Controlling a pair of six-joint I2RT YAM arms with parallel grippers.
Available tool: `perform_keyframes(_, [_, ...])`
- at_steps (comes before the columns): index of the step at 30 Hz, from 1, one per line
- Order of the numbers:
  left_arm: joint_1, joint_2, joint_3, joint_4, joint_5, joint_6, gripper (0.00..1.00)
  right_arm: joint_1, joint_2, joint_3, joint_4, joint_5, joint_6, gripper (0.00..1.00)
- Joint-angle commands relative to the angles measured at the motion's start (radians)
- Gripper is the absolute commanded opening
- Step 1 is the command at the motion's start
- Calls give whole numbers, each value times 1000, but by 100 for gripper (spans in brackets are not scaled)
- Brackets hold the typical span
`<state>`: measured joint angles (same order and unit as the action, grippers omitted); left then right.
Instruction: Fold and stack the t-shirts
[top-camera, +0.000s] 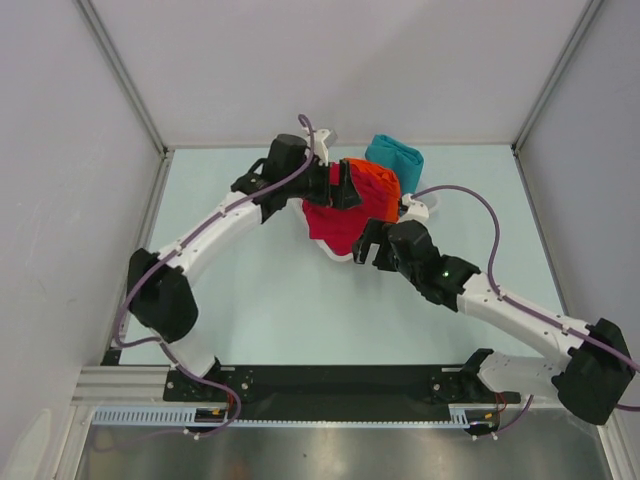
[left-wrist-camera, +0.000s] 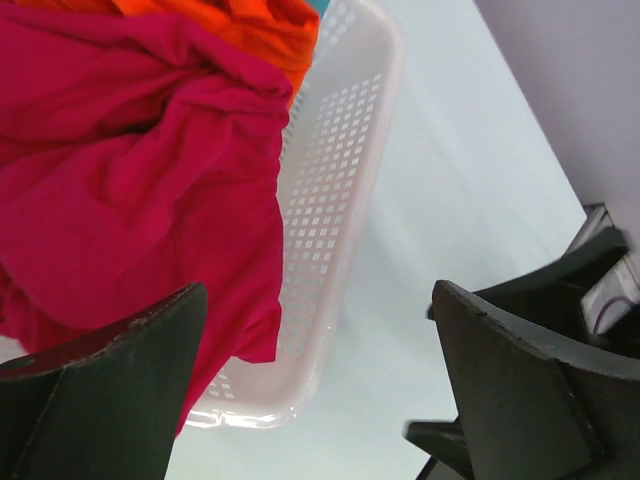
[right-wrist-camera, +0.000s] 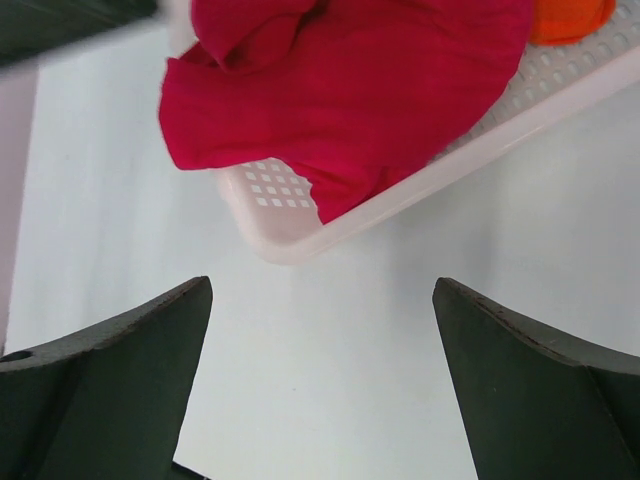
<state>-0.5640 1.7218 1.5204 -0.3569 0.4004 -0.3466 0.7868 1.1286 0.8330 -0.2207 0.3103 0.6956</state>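
T-shirts (top-camera: 352, 208) were heaped in the basket (left-wrist-camera: 345, 190), red one (right-wrist-camera: 340, 90) spilling over its near rim. Left claw (top-camera: 342, 188) hung over the basket, right claw (top-camera: 366, 244) just off that rim, both gaping wide and empty.

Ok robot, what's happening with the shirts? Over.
Left gripper open, right gripper open. Red shirt, orange shirt heaped in basket, teal shirt beyond. Nothing folded.

I've got a white slatted plastic basket (left-wrist-camera: 335, 200) sitting up around 12 o'clock on the pale table (top-camera: 290, 310), with grey panel walls (top-camera: 350, 60) boxing it in.
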Motion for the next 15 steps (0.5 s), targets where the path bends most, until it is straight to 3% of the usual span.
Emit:
perform_keyframes(1, [6,-191,-9,1,-109,14,100,-4,62,-6,29,35,-30,100])
perform_keyframes(9, [16,-557,-365,30,-274,-46,100,-6,221,38,66,-36,-31,100])
perform_keyframes(15, [99,-688,-502,-14,-295,-51,100,6,356,90,93,-76,-34,100])
